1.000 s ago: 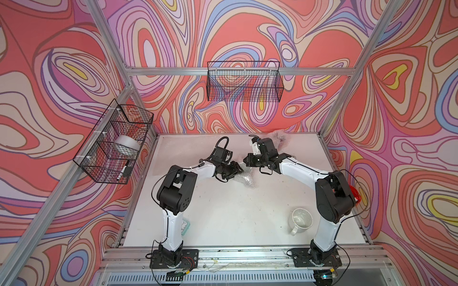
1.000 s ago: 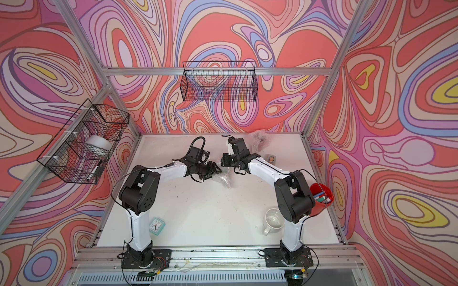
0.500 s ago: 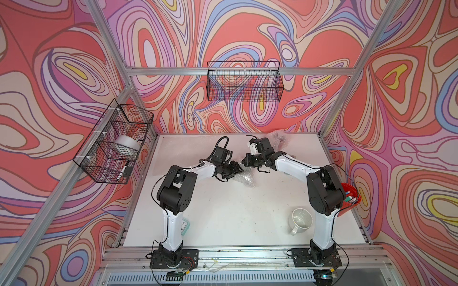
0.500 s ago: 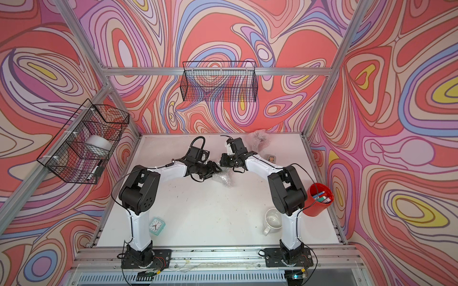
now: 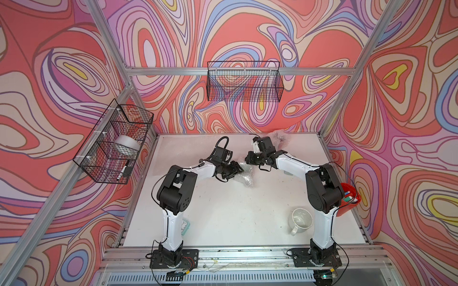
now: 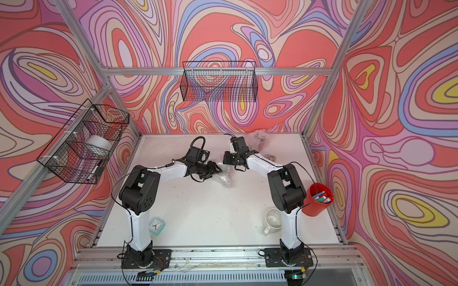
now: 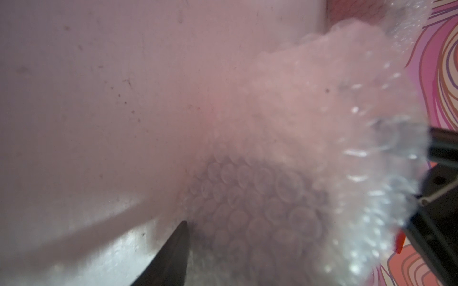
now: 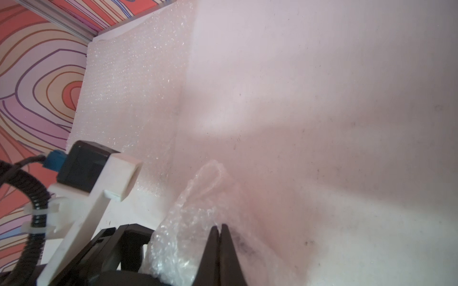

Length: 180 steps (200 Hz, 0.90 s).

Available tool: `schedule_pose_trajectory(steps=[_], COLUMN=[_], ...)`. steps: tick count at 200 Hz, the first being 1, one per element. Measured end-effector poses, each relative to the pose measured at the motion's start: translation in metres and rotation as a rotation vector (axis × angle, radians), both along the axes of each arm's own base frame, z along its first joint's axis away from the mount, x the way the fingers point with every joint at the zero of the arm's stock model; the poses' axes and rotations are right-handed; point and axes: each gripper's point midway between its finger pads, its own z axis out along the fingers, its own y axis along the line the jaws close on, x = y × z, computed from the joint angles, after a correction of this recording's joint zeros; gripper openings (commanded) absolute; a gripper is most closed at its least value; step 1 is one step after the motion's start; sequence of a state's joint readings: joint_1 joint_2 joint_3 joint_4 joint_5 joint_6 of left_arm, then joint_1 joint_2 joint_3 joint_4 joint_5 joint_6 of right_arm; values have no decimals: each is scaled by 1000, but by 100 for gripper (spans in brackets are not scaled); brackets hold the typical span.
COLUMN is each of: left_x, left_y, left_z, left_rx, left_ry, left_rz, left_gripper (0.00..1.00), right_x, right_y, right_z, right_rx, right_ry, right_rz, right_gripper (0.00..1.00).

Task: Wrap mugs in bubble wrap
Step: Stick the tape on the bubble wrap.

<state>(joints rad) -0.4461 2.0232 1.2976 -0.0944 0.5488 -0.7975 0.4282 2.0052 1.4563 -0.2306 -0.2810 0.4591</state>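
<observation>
White table (image 5: 223,210) is carrying a crumpled bubble wrap bundle (image 5: 245,177) at its centre, between two arms.
The white mug (image 5: 301,219) is sitting bare near the right arm's base. The left gripper (image 5: 240,169) is pressing against the bundle, one finger (image 7: 171,255) showing beside it; whether its jaws are clamping cannot be told. The right gripper (image 8: 219,231), jaws together, is touching the bundle's edge.

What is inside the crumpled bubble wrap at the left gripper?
Through the bubble wrap only a blurred greyish-lavender shape shows, in the left wrist view. The wrap hides what it is.
</observation>
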Motion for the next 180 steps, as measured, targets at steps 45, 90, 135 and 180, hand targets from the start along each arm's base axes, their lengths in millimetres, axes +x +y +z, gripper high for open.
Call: schedule_pose_trajectory(steps=[45,90,135,180], left_x=[0,0,-2,-2], left_y=[0,0,1,0], left_z=[0,0,-1,-1], left_rx=[0,0,3,5], left_ry=[2,2,7,5], left_rz=[-1,-1,-4,-7], left_gripper=[55,55,55,55], right_x=[-31,-69,-94,-101], right_y=[-1,25,29,28], right_z=[31,49,4,7], right_rx=[67,155,136,141], right_ry=[-39,-30,114,98], right_rz=[65,207,259,279], right_gripper=[0,0,0,0])
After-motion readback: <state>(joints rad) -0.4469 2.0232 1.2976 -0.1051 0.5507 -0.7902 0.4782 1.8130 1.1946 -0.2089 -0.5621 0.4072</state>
